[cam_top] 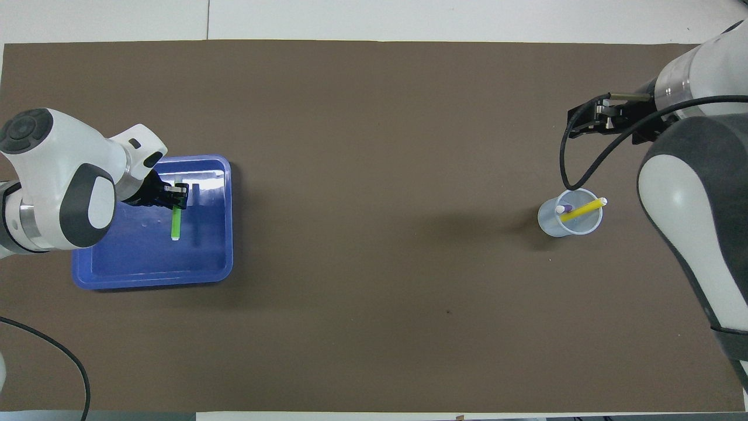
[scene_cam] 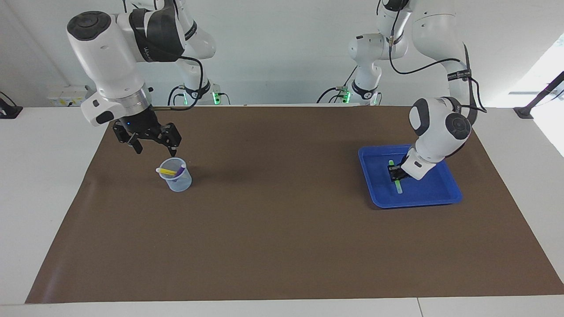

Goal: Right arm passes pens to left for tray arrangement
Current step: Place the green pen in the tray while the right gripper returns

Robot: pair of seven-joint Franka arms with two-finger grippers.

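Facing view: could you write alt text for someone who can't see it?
The left gripper is down in the blue tray, jaws closed on a green pen. At the right arm's end of the brown mat, the right gripper hangs open above a clear cup holding a yellow pen and a purple pen.

Left claw [scene_cam: 395,172] gripping green pen [scene_cam: 398,184] in tray [scene_cam: 440,193]

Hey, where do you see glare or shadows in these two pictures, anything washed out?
Facing view: daylight blows out the table edge at the left arm's end; the cup throws a soft shadow on the brown mat. Overhead view: a pale reflection gleams on the blue tray floor near its rim farthest from the robots, beside the green pen; a faint shadow lies beside the cup.
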